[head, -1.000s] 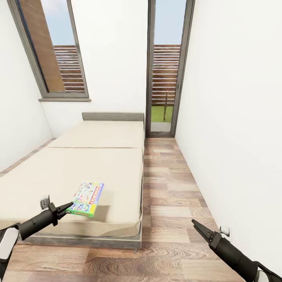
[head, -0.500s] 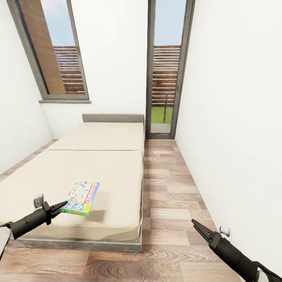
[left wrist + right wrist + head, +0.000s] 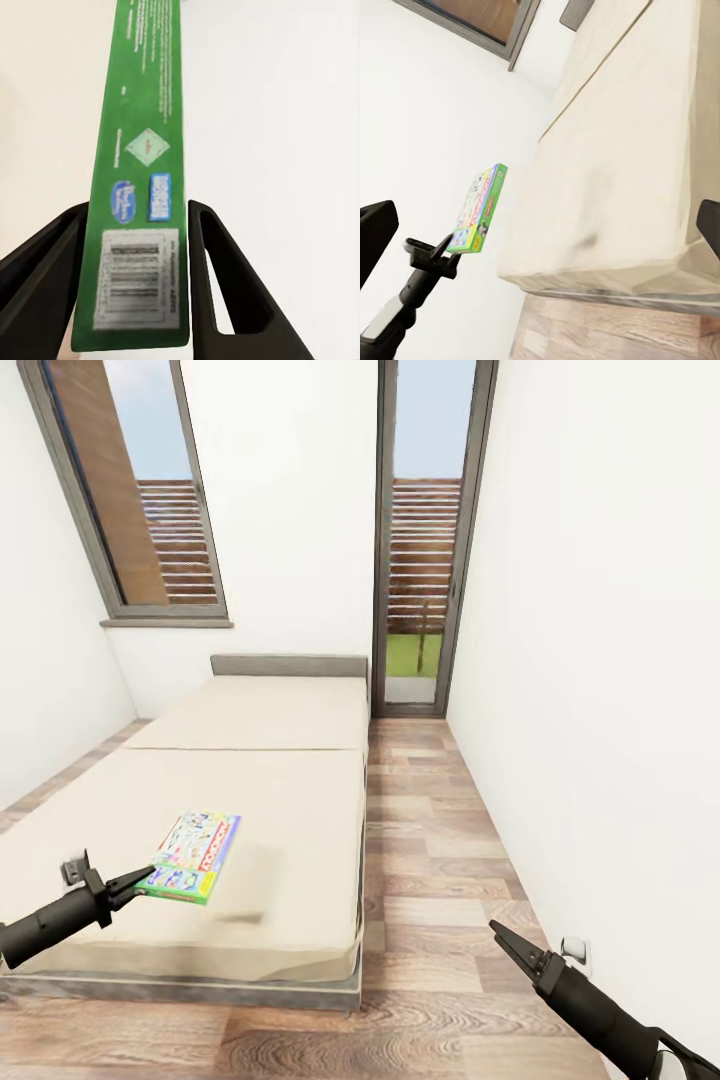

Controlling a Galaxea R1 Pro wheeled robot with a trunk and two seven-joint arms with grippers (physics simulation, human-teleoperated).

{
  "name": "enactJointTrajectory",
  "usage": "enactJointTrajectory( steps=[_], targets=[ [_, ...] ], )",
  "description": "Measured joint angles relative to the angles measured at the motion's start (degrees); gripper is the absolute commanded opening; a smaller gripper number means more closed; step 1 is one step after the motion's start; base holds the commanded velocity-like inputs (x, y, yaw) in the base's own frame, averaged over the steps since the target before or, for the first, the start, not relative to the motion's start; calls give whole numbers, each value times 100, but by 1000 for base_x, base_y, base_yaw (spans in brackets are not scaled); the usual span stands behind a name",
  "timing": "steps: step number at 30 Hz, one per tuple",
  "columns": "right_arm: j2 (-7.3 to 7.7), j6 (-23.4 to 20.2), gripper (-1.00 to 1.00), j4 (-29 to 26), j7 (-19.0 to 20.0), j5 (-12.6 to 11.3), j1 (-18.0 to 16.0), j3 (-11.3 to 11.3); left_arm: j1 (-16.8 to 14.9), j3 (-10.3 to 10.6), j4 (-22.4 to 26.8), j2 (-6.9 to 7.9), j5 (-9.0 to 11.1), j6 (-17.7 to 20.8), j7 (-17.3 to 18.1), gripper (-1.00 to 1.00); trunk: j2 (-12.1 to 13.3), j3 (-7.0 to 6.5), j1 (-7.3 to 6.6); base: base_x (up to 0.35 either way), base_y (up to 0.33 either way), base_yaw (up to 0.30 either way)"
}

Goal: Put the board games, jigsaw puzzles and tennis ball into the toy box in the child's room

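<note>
My left gripper (image 3: pixel 143 879) is shut on a board game (image 3: pixel 190 857), a thin flat box with a white-green printed lid and a red strip. The box hangs a little above the near left part of the beige bed (image 3: pixel 260 780) and casts a shadow on the mattress. In the left wrist view the box's green edge (image 3: pixel 142 150) sits between the two black fingers (image 3: pixel 225 292). The right wrist view shows the same box (image 3: pixel 478 210) beside the bed (image 3: pixel 622 150). My right gripper (image 3: pixel 497 932) hovers open over the floor, right of the bed. The table, toy box, jigsaw puzzles and tennis ball are out of view.
A strip of wood-plank floor (image 3: pixel 440 840) runs between the bed and the white right wall (image 3: pixel 600 710), leading to a tall glass door (image 3: pixel 420 540). A window (image 3: pixel 130 490) stands up and to the left of the grey headboard (image 3: pixel 288 664). A small pale mount sits on my right arm.
My left gripper has carried the board game to the left, towards the bed's left side. The bed sits a little lower in the view. The right arm keeps its place.
</note>
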State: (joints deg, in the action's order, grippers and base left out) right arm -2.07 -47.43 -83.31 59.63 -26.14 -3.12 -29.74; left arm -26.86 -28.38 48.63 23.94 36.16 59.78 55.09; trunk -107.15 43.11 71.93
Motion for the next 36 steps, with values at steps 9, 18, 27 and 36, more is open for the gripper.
enactJointTrajectory(
  steps=[9,18,27,36],
  targets=[
    [-30,0,100,-8,-108,0,0,4,0,20,-13,114,9,6,204,-100,361,-162,-198,0,0,0],
    [-35,0,100,-10,-203,5,0,5,1,24,-16,120,3,6,243,-100,722,-323,-395,0,0,0],
    [-51,-9,100,-58,-588,-3,-1,97,2,23,-16,121,3,6,246,-100,1083,-505,-593,0,0,98],
    [-52,-10,100,-60,-625,-3,-1,184,3,23,-16,121,-9,0,246,-100,1444,-704,-791,0,0,255]
  ],
)
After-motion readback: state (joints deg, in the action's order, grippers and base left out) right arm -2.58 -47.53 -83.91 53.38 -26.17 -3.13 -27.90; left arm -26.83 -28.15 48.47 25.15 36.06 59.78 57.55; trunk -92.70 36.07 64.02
